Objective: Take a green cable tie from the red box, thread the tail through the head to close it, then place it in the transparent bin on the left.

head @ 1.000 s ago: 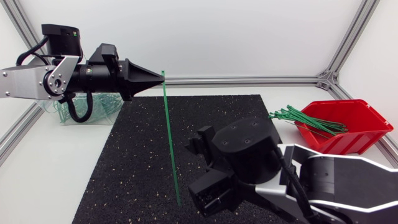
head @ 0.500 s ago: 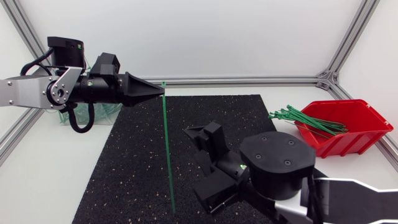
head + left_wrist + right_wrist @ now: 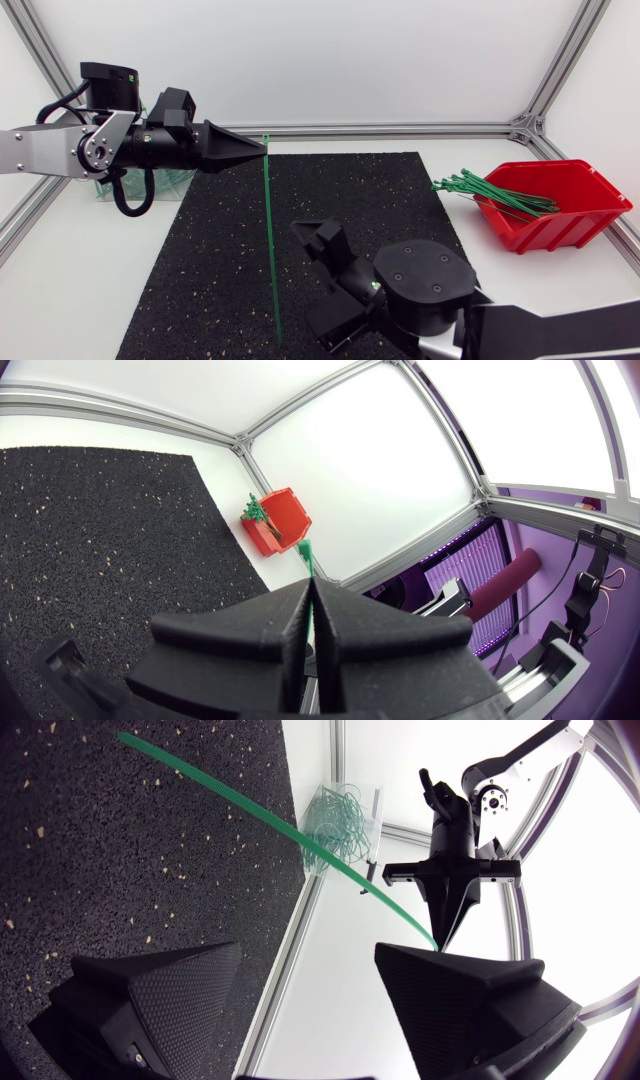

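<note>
The left gripper is reaching in from the desk's left edge, above the far left corner of the black speckled mat. Its two wedge fingers are pressing together on one end of a green cable tie. In the left wrist view the fingers are meeting in a thin seam, with a short green tip of the tie poking out past them.

From that grip the tie is hanging straight and unclosed, running over the mat toward the desk's near edge. Whether its free end is touching the mat cannot be told.

The right gripper is coming in from the near right corner of the desk and is sitting low over the mat, just beside the lower half of the tie and apart from it. Its fingers are standing wide apart and are gripping nothing. In the right wrist view the tie is crossing ahead of the gripper and its spread fingers, up to the left gripper's tip.

The red box is sitting near the desk's right edge, with a bundle of spare green ties sticking out over its rim toward the mat. The transparent bin is standing by the far left corner of the desk, partly hidden behind the left arm, with looped green ties lying inside it.
</note>
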Robot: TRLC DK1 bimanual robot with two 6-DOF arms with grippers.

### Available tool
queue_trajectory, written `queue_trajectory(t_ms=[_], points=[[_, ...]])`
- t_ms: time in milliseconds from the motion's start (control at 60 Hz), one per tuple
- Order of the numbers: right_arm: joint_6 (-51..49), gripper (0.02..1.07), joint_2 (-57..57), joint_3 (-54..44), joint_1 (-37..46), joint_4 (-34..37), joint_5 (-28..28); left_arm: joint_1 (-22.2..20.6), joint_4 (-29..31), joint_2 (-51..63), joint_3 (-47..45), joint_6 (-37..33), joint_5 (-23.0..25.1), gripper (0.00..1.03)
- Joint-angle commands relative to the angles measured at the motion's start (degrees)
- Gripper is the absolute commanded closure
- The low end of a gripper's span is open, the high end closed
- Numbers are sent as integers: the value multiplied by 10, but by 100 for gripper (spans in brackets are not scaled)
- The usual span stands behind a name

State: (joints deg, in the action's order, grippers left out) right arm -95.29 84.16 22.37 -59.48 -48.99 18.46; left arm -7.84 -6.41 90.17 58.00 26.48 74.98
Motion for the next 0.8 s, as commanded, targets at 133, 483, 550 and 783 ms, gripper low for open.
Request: queue_trajectory(t_ms=[133, 483, 550, 783], points=[[-46, 12, 46, -11, -6, -52, -3, -3, 6, 12, 0, -11, 5, 100], [-47, 16, 51, -11, -23, -70, -14, 5, 16, 35, 26, -11, -8, 100], [-46, 16, 53, -13, -23, -73, -18, 12, 16, 45, 33, -12, -11, 100], [-38, 16, 58, -9, -23, -84, -31, 13, 23, 63, 62, -10, -24, 100]])
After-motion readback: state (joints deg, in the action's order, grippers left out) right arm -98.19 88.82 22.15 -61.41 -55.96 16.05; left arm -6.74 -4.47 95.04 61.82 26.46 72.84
